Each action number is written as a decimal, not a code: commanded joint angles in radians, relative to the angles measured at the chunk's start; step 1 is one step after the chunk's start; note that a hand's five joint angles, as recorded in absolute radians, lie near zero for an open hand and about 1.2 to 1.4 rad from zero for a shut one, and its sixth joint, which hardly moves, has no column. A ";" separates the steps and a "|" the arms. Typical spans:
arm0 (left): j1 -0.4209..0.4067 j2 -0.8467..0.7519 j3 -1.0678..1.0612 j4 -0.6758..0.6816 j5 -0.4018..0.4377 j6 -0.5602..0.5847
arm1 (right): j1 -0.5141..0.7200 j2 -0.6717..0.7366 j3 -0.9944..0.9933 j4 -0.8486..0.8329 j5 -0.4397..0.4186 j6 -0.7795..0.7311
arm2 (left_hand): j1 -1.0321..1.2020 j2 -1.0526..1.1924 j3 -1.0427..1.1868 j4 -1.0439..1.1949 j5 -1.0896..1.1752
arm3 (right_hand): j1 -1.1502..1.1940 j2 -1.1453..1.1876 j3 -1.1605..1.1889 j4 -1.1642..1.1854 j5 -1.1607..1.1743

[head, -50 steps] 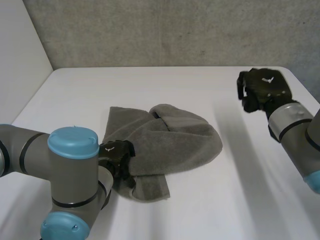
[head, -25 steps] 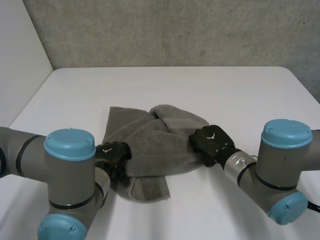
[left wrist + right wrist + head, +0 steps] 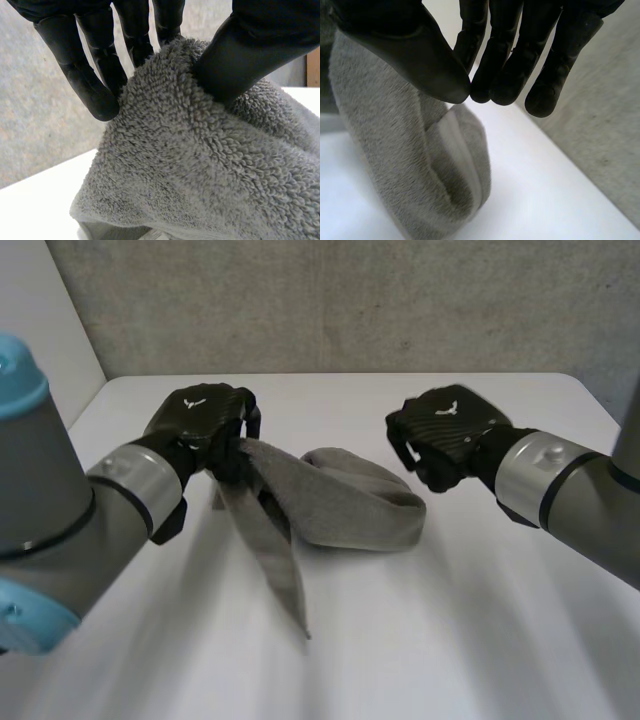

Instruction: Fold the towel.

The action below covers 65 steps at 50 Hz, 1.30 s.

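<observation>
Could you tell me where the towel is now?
In the head view the towel lies on the table between the hands, its left end pinched up by the left hand, its right end beside the right hand.

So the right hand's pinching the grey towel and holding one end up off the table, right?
Not quite: it's the left hand that's pinching the grey towel and holding one end up off the table, as the left wrist view shows.

This looks like a lab or test room. A plain white table [image 3: 470,640] stands against a bare, rough grey wall [image 3: 350,300], with a smooth white wall [image 3: 35,360] along the table's left edge.
</observation>
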 commanded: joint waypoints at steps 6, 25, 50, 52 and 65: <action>0.060 -0.271 0.223 -0.230 0.010 0.048 | 0.014 0.263 -0.133 -0.027 0.034 -0.043 | 0.001 -0.082 -0.136 -0.115 -0.232 | -0.822 -0.806 -0.821 -0.829 -0.833; 0.102 -0.259 0.068 -0.172 0.011 0.048 | 0.040 0.406 0.010 -0.280 0.063 0.066 | 0.001 -0.082 -0.136 -0.115 -0.232 | -0.808 -0.791 -0.807 -0.814 -0.819; 0.116 -0.229 0.522 0.288 0.016 0.272 | 0.052 0.147 -0.291 -1.023 0.071 0.004 | 0.001 -0.082 -0.136 -0.115 -0.232 | 0.069 0.086 0.070 0.062 0.058; 0.126 -0.179 0.522 0.478 0.014 0.275 | 0.046 0.098 -0.312 -0.965 0.074 0.004 | 0.001 -0.082 -0.136 -0.115 -0.232 | 0.069 0.086 0.070 0.062 0.058; 0.142 -0.110 0.223 0.473 0.054 0.282 | 0.060 0.202 -0.287 -0.454 0.025 -0.061 | 0.001 -0.082 -0.136 -0.115 -0.232 | 0.069 0.086 0.070 0.062 0.058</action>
